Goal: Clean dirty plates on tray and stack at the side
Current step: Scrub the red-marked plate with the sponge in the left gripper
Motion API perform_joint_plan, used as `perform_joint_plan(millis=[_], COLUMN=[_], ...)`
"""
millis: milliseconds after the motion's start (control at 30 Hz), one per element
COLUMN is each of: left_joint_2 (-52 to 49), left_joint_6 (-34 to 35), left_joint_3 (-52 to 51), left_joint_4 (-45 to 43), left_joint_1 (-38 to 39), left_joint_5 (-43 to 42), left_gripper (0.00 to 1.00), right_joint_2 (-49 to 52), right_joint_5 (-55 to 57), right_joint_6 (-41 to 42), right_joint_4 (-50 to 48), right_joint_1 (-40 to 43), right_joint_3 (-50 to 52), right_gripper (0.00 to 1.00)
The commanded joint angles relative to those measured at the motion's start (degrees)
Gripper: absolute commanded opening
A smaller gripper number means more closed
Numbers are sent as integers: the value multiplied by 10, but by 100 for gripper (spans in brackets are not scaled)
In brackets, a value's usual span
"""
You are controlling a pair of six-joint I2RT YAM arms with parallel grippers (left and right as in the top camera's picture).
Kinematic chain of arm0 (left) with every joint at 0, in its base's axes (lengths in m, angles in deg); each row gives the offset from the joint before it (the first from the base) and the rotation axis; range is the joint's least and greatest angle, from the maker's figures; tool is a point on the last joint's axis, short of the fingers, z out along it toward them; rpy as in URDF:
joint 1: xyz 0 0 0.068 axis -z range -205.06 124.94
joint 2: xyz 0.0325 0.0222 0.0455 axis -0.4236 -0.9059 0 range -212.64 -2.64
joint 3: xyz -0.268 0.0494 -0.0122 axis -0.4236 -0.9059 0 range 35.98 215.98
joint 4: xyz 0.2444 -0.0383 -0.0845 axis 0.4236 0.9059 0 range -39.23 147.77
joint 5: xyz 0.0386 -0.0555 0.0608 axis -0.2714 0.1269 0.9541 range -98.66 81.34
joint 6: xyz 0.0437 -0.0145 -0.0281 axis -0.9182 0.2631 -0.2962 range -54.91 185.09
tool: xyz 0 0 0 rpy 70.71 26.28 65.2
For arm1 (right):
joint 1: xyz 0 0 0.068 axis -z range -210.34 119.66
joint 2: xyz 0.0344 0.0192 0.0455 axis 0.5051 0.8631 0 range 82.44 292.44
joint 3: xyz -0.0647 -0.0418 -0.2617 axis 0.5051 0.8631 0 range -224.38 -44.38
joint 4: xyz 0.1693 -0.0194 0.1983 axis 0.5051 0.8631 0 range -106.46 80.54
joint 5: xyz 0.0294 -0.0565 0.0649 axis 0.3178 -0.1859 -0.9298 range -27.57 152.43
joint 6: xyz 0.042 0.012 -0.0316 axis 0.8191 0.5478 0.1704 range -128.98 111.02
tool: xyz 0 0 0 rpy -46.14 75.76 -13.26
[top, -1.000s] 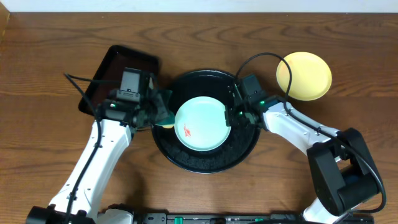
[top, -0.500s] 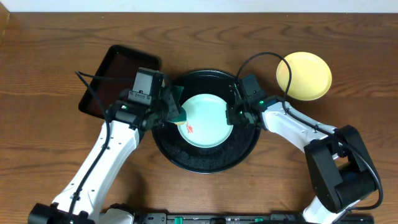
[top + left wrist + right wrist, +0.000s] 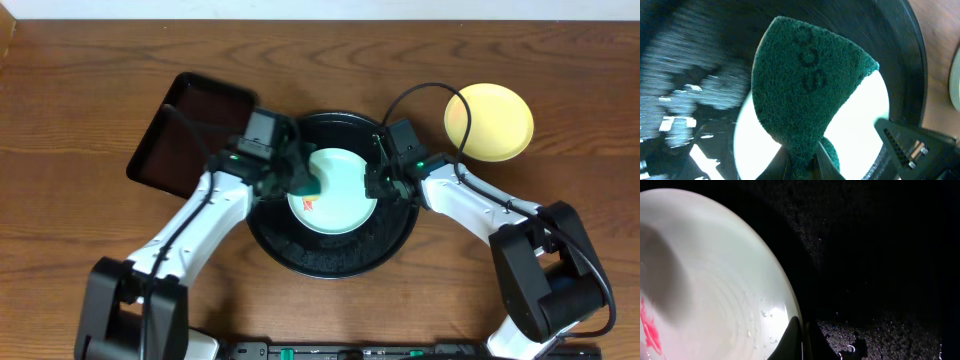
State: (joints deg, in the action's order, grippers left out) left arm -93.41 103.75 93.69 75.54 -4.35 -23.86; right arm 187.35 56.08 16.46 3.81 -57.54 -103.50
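Observation:
A pale mint-blue plate point(image 3: 335, 195) with a small red smear lies in the round black tray point(image 3: 330, 255). My left gripper point(image 3: 303, 182) is shut on a dark green scouring sponge point(image 3: 805, 95) and holds it over the plate's left part. My right gripper point(image 3: 372, 188) is shut on the plate's right rim point(image 3: 790, 310), one finger above it and one below. The red smear shows in the right wrist view point(image 3: 650, 332). A pale yellow plate point(image 3: 489, 121) rests on the table at the back right, outside the tray. Another mint-blue plate is not in view.
A smaller rectangular black tray point(image 3: 185, 140) lies at the back left, beside the round one. A black cable arcs from my right arm toward the yellow plate. Bare wooden table surrounds the trays.
My left gripper has swung right with the sponge, from the round tray's left rim onto the mint-blue plate. My right gripper has stayed on the plate's right rim.

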Motion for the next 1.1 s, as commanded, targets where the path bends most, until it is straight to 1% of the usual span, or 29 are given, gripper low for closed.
perform_joint_plan(millis=[0, 100, 200, 433, 533, 667, 767, 833, 867, 1067], left_joint_2=[-14, -19, -26, -59, -81, -105, -118, -120, -120, -114], left_joint_6=[16, 37, 44, 67, 81, 82, 81, 81, 79, 37], left_joint_3=[-2, -2, -2, -2, -2, -2, -2, -2, -2, -1], left_joint_4=[-16, -20, -20, -29, -28, -27, -18, 2, 21, 37], left_joint_1=[27, 43, 57, 93, 105, 106, 106, 106, 105, 93], left_joint_5=[-15, -10, 4, 26, 58, 85, 135, 189, 242, 339], left_gripper=[7, 8, 8, 7, 7, 7, 8, 8, 7, 7], right_joint_2=[5, 5, 5, 5, 5, 5, 5, 5, 5, 5], right_joint_5=[32, 32, 31, 31, 31, 31, 31, 31, 31, 33], right_joint_6=[55, 85, 105, 107, 107, 107, 107, 105, 102, 90], right_joint_4=[1, 1, 0, 3, 3, 5, 12, 16, 21, 33], right_joint_1=[0, 0, 0, 0, 0, 0, 0, 0, 0, 0], right_joint_3=[-8, -8, -8, -8, -8, -8, -8, -8, -8, -8], right_gripper=[1, 1, 1, 1, 1, 1, 1, 1, 1, 1])
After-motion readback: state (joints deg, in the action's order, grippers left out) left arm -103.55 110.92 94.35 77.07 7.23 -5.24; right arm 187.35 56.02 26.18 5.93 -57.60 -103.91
